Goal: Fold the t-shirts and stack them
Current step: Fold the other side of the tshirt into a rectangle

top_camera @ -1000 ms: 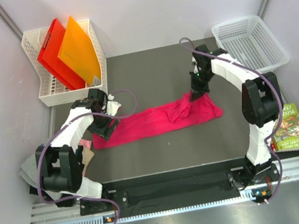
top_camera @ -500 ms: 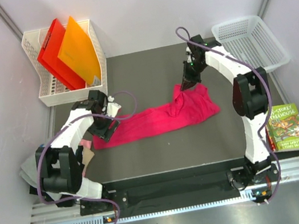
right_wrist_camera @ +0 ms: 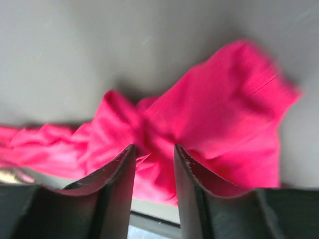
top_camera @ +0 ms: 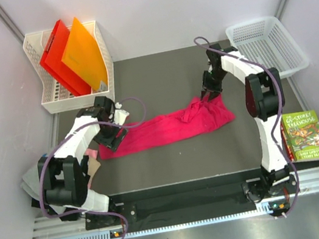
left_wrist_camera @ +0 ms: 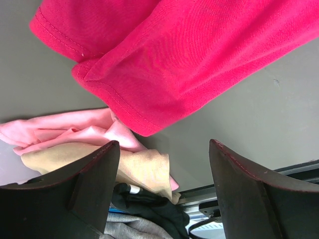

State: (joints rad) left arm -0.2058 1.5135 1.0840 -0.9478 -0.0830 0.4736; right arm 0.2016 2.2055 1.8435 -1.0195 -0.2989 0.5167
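The magenta-pink t-shirt (top_camera: 167,129) lies as a long band across the dark mat, bunched at its right end. My left gripper (top_camera: 115,136) is open over the shirt's left end, whose hem shows in the left wrist view (left_wrist_camera: 189,55), above the gripper (left_wrist_camera: 163,144). My right gripper (top_camera: 206,95) hangs at the bunched right end with its jaws a little apart. The right wrist view is blurred: its gripper (right_wrist_camera: 154,147) has magenta cloth (right_wrist_camera: 214,124) showing beyond the gap. Pale pink (left_wrist_camera: 75,132), tan (left_wrist_camera: 144,169) and grey (left_wrist_camera: 124,231) shirts lie piled at the mat's left edge (top_camera: 91,159).
A white rack (top_camera: 75,94) with red (top_camera: 57,57) and orange (top_camera: 83,52) folders stands at the back left. A white basket (top_camera: 267,45) stands at the back right. A green-covered book (top_camera: 306,135) lies right of the mat. Grey walls close both sides.
My right gripper rose with the shirt's right end, then came down and to the right; the cloth now lies lower and bunched. The right forearm swung off the book. The left arm has not moved.
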